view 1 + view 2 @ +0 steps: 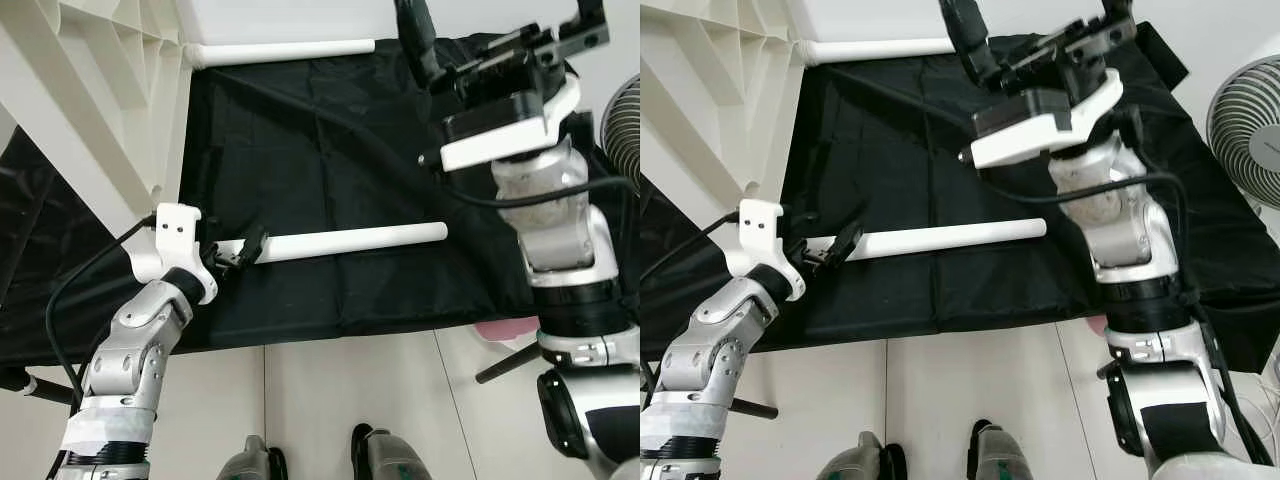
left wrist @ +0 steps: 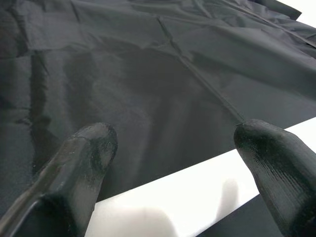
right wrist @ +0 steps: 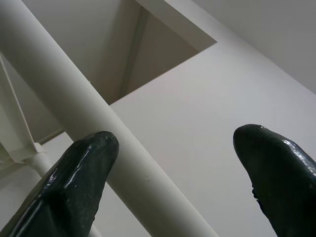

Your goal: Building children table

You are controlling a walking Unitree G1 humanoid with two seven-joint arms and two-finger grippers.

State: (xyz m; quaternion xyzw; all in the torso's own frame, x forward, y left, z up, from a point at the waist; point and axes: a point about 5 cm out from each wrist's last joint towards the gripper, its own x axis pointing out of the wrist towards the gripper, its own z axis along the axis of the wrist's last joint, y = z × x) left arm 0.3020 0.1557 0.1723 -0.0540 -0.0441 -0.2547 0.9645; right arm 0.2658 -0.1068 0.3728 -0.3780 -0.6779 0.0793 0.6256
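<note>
On the black cloth spread over the work table lies a loose white table leg, a long round tube. The left gripper sits at its near end with fingers spread along the tube, not yet closed on it. A second leg already stands fitted to the upturned white tabletop. The right gripper is raised near that leg, its fingers apart and holding nothing. The loose leg looks light, stiff and smooth, probably plastic, so it may roll or slip; a grasp nearer its middle would likely balance better than the end.
</note>
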